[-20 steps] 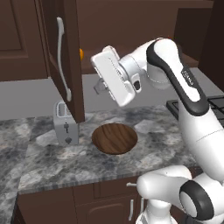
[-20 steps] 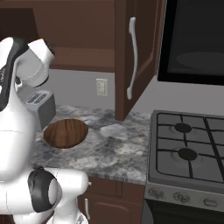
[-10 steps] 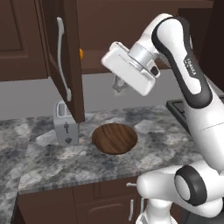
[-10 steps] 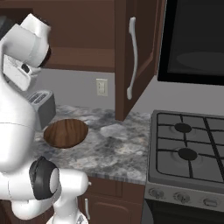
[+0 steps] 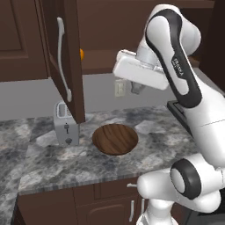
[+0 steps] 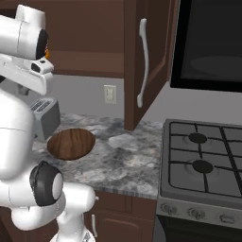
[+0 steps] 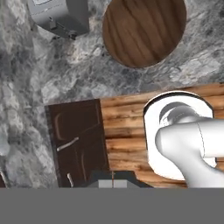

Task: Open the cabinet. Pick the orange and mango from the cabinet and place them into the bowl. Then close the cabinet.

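The orange (image 5: 81,53) is seen on the shelf of the opened cabinet (image 5: 66,61), with the bowl (image 5: 115,138) below on the counter, while the gripper (image 5: 137,89), clenched on nothing, has stayed up near the height of that shelf over 1 second.

The orange (image 5: 81,53) peeks from behind the open cabinet (image 5: 66,57) door, mostly hidden; the toaster (image 7: 61,16) is cut off at the hand view's top edge.

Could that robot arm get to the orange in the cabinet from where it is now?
Probably yes. Both cabinet doors stand swung open, and the orange sits at the shelf's front edge with nothing before it. The gripper hangs level with the shelf, but its fingers are shut and point down, so it must turn and open first.
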Motion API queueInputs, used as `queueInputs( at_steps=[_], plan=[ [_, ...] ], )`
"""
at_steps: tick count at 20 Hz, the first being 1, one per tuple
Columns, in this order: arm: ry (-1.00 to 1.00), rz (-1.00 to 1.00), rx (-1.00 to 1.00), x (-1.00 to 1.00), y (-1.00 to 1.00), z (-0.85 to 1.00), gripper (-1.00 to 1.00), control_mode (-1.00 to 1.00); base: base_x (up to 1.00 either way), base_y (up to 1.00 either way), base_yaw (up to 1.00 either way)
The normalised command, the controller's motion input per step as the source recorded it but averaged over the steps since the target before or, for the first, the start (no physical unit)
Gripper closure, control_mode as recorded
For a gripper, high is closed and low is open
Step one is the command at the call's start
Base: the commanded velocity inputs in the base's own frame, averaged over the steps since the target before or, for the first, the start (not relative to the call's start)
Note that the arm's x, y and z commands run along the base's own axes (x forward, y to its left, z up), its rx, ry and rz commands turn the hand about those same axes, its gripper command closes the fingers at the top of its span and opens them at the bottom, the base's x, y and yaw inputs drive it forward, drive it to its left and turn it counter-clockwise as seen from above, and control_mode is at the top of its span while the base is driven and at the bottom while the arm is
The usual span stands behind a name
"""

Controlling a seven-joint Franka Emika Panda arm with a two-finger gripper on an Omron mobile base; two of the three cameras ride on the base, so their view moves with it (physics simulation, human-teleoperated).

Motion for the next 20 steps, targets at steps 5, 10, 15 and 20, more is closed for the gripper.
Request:
queueInputs(
  at_steps=[5,10,15,20],
  plan=[
    [-0.29,0.0,-0.32,0.0,-0.39,-0.27,1.0,-1.0,0.0,0.0,0.0],
    [-0.28,0.0,-0.3,0.0,-0.45,-0.15,1.0,-1.0,0.0,0.0,0.0],
    [-0.1,0.0,-0.19,0.0,-0.55,-0.03,1.0,-1.0,0.0,0.0,0.0],
    [-0.1,0.04,-0.09,0.0,-0.42,0.0,1.0,-1.0,0.0,0.0,0.0]
  ],
)
